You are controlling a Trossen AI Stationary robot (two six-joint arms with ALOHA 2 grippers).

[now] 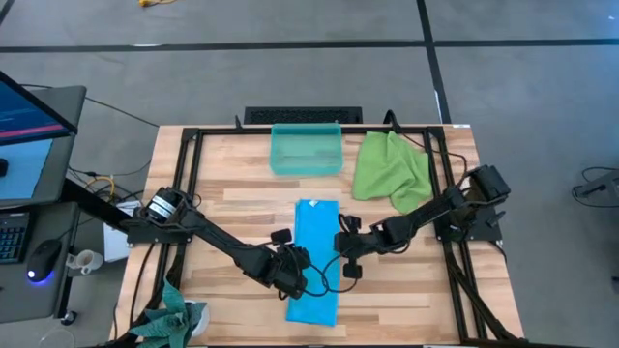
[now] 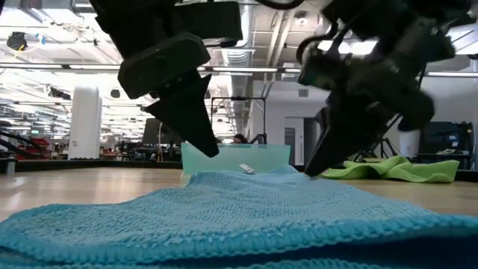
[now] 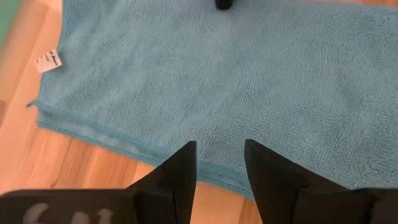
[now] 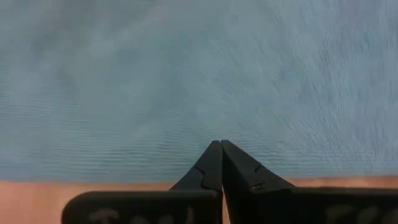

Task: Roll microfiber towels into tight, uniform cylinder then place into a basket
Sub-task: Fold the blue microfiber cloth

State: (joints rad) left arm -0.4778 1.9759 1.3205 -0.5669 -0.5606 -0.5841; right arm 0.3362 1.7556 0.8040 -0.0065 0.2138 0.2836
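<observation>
While the counter (image 1: 232, 208) is carrying everything, I'm seeing the blue towel (image 1: 315, 261) lying flat mid-counter toward the near edge, the green towel (image 1: 389, 169) beside the basket (image 1: 306, 152) at the far edge, my left gripper (image 3: 219, 163) hanging partly open over the towel's edge, my right gripper (image 4: 220, 163) pinched closed at its opposite edge, gripping nothing I can make out.

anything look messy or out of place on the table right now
Only the lime green towel: it lies crumpled in a heap beside the basket, not spread flat. The blue towel lies flat, folded into a strip.
</observation>
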